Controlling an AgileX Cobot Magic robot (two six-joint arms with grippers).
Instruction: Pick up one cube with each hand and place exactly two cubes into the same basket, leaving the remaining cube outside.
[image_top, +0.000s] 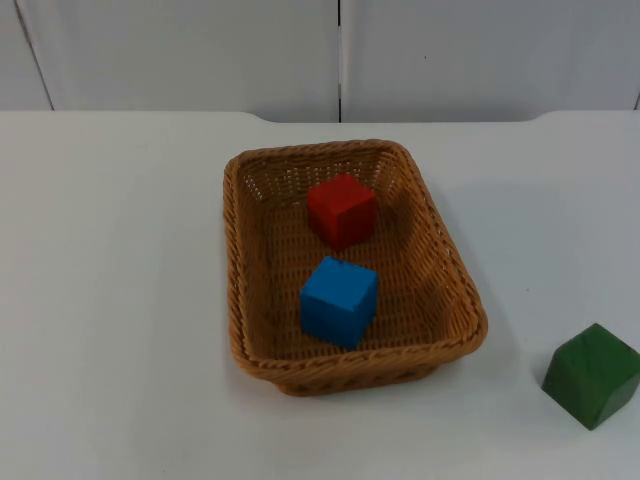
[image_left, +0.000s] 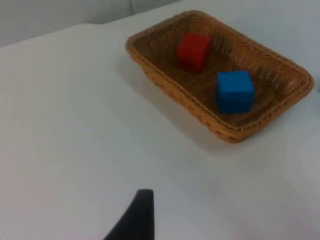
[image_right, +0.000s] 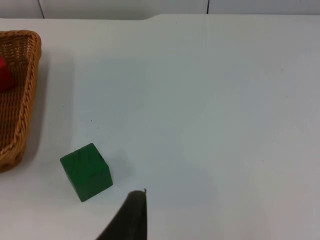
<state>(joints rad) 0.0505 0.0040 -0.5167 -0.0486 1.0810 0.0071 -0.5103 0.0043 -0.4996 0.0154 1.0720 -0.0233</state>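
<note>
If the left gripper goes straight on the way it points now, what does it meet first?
Probably bare table first. Further along, slightly to the side, stands the basket holding the red cube and blue cube; depth is unclear.

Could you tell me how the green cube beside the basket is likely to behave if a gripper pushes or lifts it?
The green cube has flat faces and sits square on the white table, so it would probably slide rather than roll. It looks like rigid painted wood, so it should hold its shape when gripped. The smooth paint might let it slip slightly.

Bright, even light; soft shadows
</note>
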